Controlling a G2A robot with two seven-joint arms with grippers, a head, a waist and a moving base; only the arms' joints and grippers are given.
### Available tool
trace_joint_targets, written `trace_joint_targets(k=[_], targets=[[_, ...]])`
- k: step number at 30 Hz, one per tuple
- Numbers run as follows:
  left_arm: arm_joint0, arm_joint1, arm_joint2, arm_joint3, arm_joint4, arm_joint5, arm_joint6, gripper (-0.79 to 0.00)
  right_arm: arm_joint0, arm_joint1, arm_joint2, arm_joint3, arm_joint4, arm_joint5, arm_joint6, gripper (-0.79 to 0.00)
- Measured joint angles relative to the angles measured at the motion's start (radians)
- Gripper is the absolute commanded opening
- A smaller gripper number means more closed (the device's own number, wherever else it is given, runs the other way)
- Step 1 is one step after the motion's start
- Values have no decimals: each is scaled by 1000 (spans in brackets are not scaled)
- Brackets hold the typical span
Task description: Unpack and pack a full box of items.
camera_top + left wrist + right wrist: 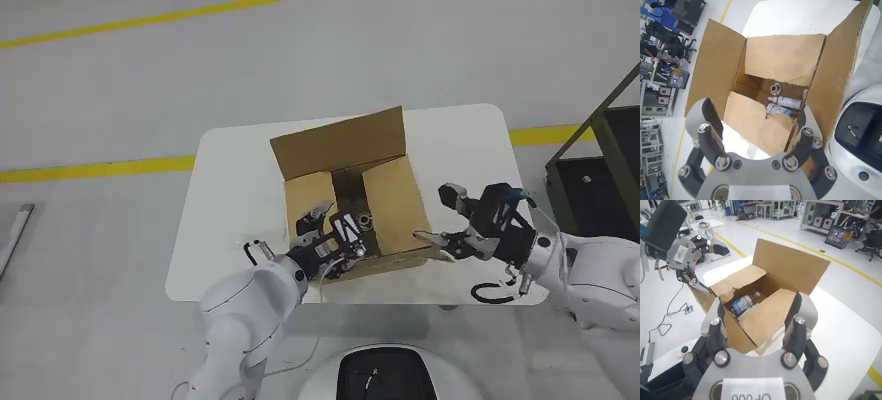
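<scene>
The open cardboard box (395,205) stands mid-table with its flaps spread. Inside lie a metal flange (775,89), a white bottle (789,101) and a clear bottle with a blue label (777,110), which also shows in the right wrist view (743,303). My left gripper (333,237) is open at the box's near left corner, its fingers (712,113) straddling a torn side flap (757,121). My right gripper (441,216) is open at the near right corner, mostly just outside the box. The left gripper (712,268) touches the near flap with one finger.
The white table (240,220) has bare room on both sides of the box and behind it. The tall far flap (340,148) stands up at the back. A dark metal frame (600,160) stands beside the table on the right.
</scene>
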Motion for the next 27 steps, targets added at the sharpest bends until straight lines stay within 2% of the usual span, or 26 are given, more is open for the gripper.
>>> trace_joint_targets(k=[8, 17, 27], targets=[[17, 12, -3, -19, -8, -6, 3, 0, 36, -6, -126, 66, -18, -23, 25, -785], [15, 24, -55, -19, 9, 68, 21, 0, 2, -1, -165, 91, -65, -76, 7, -785], [6, 32, -49, -8, 2, 108, 39, 0, -13, -1, -190, 111, -158, -87, -76, -785]])
